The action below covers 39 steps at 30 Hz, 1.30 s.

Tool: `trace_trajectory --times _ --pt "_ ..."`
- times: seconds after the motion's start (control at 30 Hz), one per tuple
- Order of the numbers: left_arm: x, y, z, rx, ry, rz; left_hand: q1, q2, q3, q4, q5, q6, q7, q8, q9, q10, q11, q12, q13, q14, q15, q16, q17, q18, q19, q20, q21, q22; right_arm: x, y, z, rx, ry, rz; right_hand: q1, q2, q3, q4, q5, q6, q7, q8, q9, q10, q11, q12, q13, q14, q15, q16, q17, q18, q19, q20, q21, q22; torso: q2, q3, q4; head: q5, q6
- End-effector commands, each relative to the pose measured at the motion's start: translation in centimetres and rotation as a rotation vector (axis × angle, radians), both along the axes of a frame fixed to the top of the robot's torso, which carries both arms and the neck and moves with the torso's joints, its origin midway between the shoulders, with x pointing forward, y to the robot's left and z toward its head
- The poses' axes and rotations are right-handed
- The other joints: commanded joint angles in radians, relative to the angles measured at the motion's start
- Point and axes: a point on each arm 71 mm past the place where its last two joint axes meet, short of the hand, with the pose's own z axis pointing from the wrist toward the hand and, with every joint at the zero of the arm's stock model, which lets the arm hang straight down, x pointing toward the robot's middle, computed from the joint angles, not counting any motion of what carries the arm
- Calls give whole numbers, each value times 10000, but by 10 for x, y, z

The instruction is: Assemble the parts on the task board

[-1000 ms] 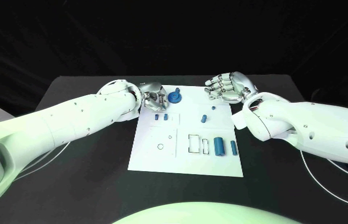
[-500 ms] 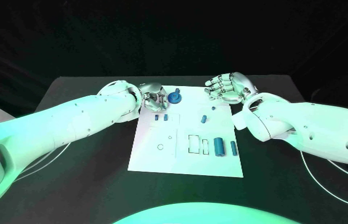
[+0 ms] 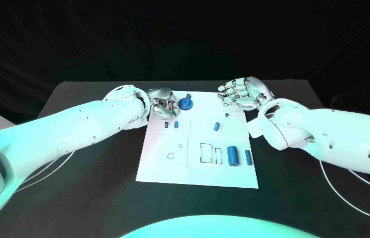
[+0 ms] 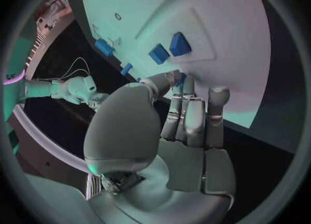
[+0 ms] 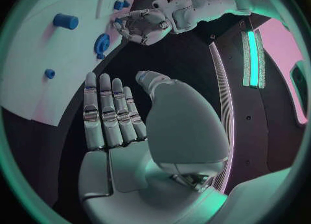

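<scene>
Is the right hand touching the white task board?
Apart. In the right wrist view the right hand, fingers straight and holding nothing, hovers off the white task board, with dark table between them.

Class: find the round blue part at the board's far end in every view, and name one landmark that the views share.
Head view: round blue part, beside the left hand.
Left wrist view: hidden behind the fingers; I cannot pick it out.
Right wrist view: it lies near the left hand.
Shared landmark: the white board.
</scene>
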Motion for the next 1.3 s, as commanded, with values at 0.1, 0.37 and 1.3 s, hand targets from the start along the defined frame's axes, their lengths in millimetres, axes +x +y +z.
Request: trace_trajectory --times 0.1,0.37,1.3 --pt "-3 0 -7 295 507 -70 -115 -9 -32 29 -4 -51 42 -36 11 -54 54 -93 -15 -85 -8 -38 -36 -97 -101 6 -71 -31 -1 2 1 -23 -115 198 -29 -39 33 3 51 87 187 -24 -8 63 -11 -28 -9 92 8 -20 -9 136 80 14 34 -9 1 -11 1 5 -3" --pt "-3 0 -7 270 477 -65 -113 -3 -32 28 -4 -44 42 -39 14 -53 55 -102 -17 -84 -6 -36 -27 -99 -94 9 -65 -18 0 2 1 -24 -119 201 -29 -39 33 3 51 87 187 -24 -8 63 -11 -28 -9 92 8 -20 -9 136 80 14 34 -9 0 -11 0 2 -9" --pt "-1 3 -5 55 221 151 -377 -186 -149 105 -4 -1046 36 -1051 -138 185 -30 -459 -4 -147 -49 6 -83 -86 -129 2 -155 -69 0 3 -2 -57 85 291 -73 -60 29 10 41 81 208 -62 -27 67 5 -80 -11 79 18 -43 -14 132 77 21 28 -53 6 -5 0 26 -1"
